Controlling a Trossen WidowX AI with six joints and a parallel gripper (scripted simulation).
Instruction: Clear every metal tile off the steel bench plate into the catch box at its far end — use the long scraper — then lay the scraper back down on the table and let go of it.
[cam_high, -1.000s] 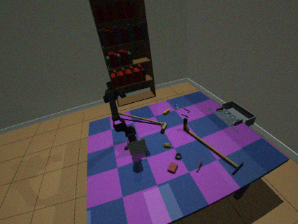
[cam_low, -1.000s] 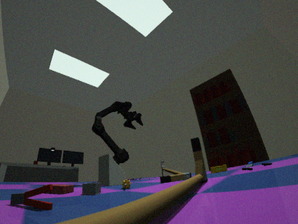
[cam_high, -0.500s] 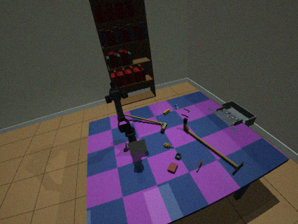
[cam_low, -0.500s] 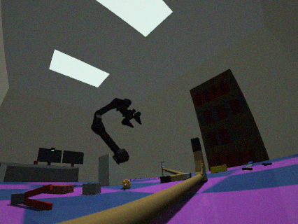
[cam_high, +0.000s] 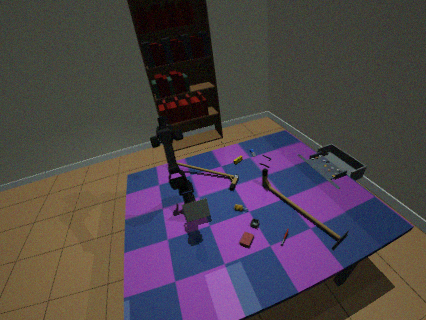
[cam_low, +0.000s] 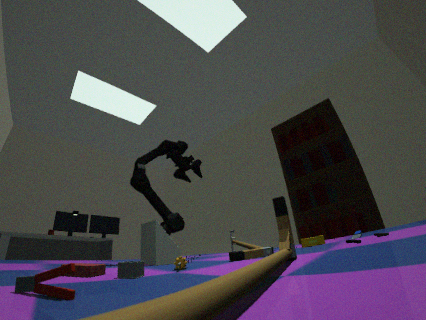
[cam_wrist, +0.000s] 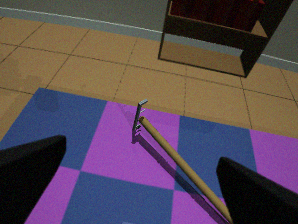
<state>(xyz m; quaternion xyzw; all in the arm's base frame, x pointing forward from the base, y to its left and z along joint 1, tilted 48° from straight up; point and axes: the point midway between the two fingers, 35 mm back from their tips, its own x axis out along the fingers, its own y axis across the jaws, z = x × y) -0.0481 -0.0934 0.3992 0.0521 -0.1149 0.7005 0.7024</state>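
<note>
My gripper (cam_high: 166, 138) (cam_low: 194, 175) is open and empty, raised high above the table; its two fingers frame the wrist view. One wooden-handled tool (cam_high: 207, 171) (cam_wrist: 175, 157) lies beyond it, with a toothed metal head at its far end. A longer wooden-handled tool (cam_high: 302, 211) (cam_low: 200, 298) lies on the right, with a wide dark blade and a black-tipped crosspiece; it looks like the long scraper. The steel bench plate (cam_high: 322, 165) is at the far right with several small metal tiles on it. The catch box (cam_high: 358, 171) adjoins its far end; its contents are too small to tell.
On the checkered table lie a yellow block (cam_high: 238, 160) (cam_low: 312, 241), a red block (cam_high: 246, 239), a dark box (cam_high: 255, 223) (cam_low: 131, 270), a small yellow piece (cam_high: 239, 207) (cam_low: 180, 263) and a thin red tool (cam_high: 285, 237). A grey pedestal (cam_high: 196, 211) stands near the arm's base.
</note>
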